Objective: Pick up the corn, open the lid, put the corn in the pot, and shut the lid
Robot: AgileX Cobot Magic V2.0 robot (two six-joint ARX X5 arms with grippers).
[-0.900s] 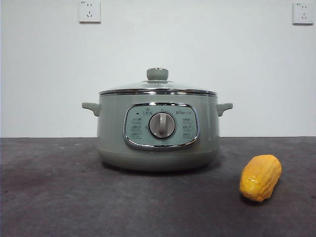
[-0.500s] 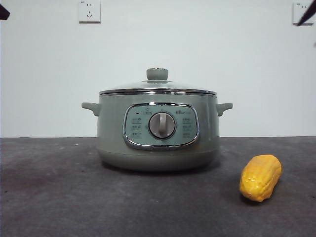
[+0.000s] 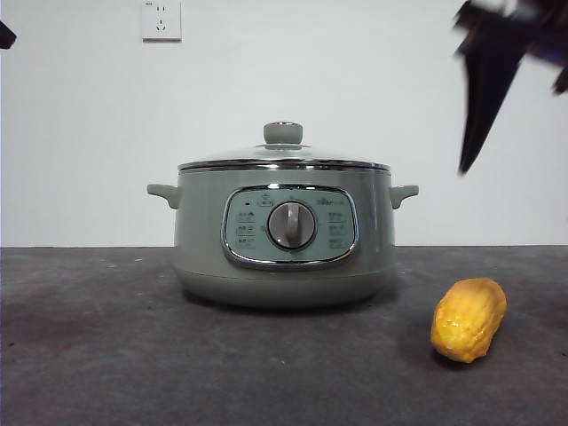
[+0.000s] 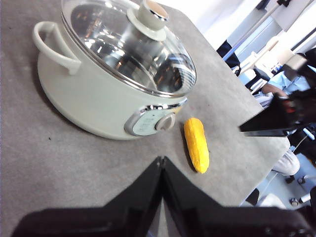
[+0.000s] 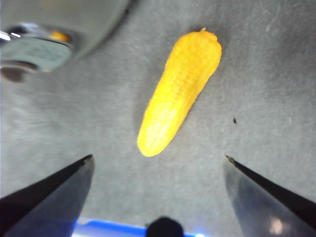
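Note:
The yellow-orange corn (image 3: 468, 319) lies on the dark table to the right of the pale green pot (image 3: 284, 240). The glass lid (image 3: 283, 158) with its green knob sits closed on the pot. My right gripper (image 3: 484, 89) hangs blurred at the top right, high above the corn. In the right wrist view that gripper (image 5: 159, 158) is open wide, with the corn (image 5: 178, 86) lying on the table beyond it, untouched. My left gripper (image 4: 161, 159) is shut and empty, held back from the pot (image 4: 94, 98) and the corn (image 4: 196, 143).
The dark grey table (image 3: 106, 355) runs back to a white wall with a socket (image 3: 161, 19). A black tip of the left arm (image 3: 5, 35) shows at the top left corner. The table edge (image 4: 256, 173) lies well past the corn.
The right arm has come down into the top right of the front view, from a thin tip at the corner to a large dark blurred shape. Pot, lid and corn have not moved.

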